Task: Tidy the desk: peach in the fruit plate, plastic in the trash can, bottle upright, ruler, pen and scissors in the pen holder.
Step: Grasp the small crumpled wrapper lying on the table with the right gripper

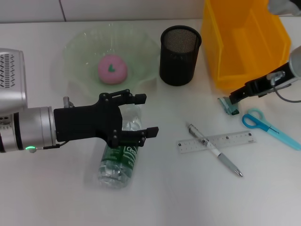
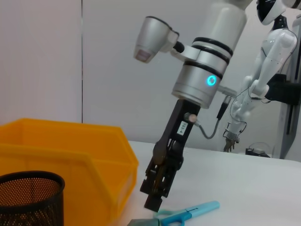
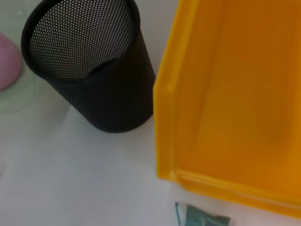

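Observation:
A clear bottle with a green label lies on its side near the table's front. My left gripper hovers open over its upper end, with the bottle partly hidden beneath the hand. The pink peach rests in the green glass fruit plate. My right gripper points down at the teal plastic scrap, just in front of the yellow trash can. The black mesh pen holder stands upright. The ruler, pen and blue scissors lie on the table.
The pen lies across the ruler. In the left wrist view my right gripper hangs just above the plastic and scissors. The right wrist view shows the pen holder, trash can and plastic.

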`<state>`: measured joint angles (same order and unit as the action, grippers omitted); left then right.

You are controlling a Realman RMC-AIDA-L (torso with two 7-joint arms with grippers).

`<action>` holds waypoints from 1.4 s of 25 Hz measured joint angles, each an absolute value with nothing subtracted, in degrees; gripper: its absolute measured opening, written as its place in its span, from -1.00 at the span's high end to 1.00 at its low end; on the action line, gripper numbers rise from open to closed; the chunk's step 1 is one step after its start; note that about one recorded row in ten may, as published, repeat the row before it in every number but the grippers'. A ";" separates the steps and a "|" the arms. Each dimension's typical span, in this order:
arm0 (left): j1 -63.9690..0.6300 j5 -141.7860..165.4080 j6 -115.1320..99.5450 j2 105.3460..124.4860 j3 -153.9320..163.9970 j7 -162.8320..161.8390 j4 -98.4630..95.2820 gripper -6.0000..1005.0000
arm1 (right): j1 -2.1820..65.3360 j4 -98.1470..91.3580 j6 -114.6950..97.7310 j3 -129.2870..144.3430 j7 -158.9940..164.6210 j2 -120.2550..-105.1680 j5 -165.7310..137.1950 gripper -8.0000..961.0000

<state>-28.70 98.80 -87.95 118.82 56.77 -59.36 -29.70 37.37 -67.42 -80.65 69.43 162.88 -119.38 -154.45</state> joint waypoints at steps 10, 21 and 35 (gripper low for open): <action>-28.60 98.85 -88.02 118.74 56.78 -59.20 -29.71 -0.72 | 39.86 -60.16 -75.88 72.01 163.08 -119.45 -154.33 -0.61; -28.41 98.88 -88.31 118.74 56.77 -59.03 -29.71 -0.72 | 40.46 -57.53 -74.27 72.35 163.08 -119.48 -154.24 -0.49; -28.28 98.88 -88.03 118.74 57.23 -58.79 -29.71 -0.72 | 41.38 -55.31 -72.44 72.08 162.85 -119.44 -153.87 0.05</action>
